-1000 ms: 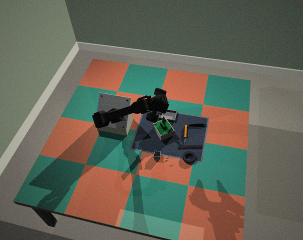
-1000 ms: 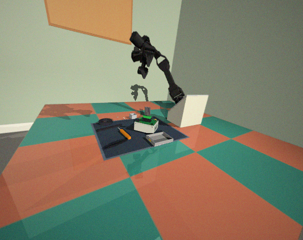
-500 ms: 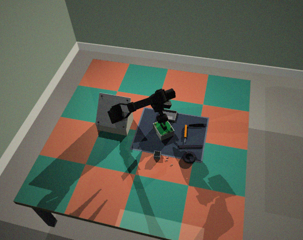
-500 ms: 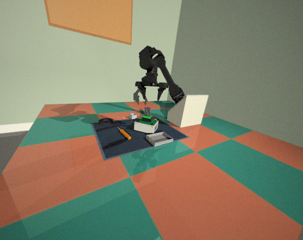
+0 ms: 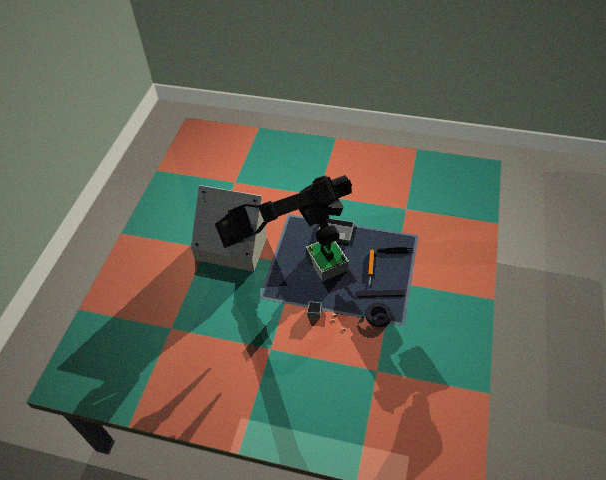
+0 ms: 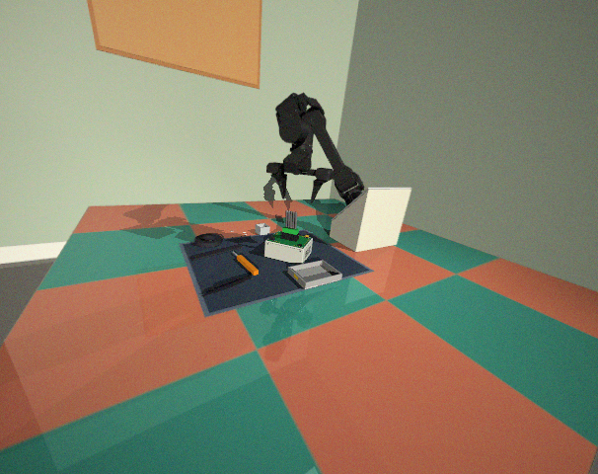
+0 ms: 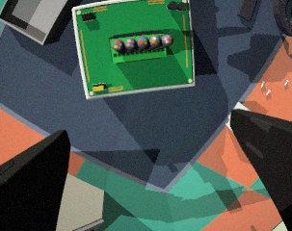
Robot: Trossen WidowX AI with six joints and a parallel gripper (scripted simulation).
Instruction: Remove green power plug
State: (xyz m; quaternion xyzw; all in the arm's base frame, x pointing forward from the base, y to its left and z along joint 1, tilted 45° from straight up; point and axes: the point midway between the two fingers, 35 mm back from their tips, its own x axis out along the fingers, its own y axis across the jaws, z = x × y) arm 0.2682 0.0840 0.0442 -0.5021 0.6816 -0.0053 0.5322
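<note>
Green power plug (image 6: pixel 290 231) (image 7: pixel 139 52) sits in its socket on the circuit board (image 5: pixel 321 253) (image 6: pixel 300 239) (image 7: pixel 136 77), its wires standing upright. Above it hangs the gripper (image 6: pixel 298 196) (image 7: pixel 152 127), fingers spread wide with nothing between them. The grey tray (image 5: pixel 349 232) (image 6: pixel 321 276) (image 7: pixel 45 38) lies near the board, on the dark mat (image 5: pixel 391 273) (image 6: pixel 222 300) (image 7: pixel 39 106). Over on the mat there's an orange-handled tool (image 5: pixel 371 261) (image 6: pixel 247 265), and a black ring (image 5: pixel 369 315) (image 6: pixel 208 244) at the mat's edge.
</note>
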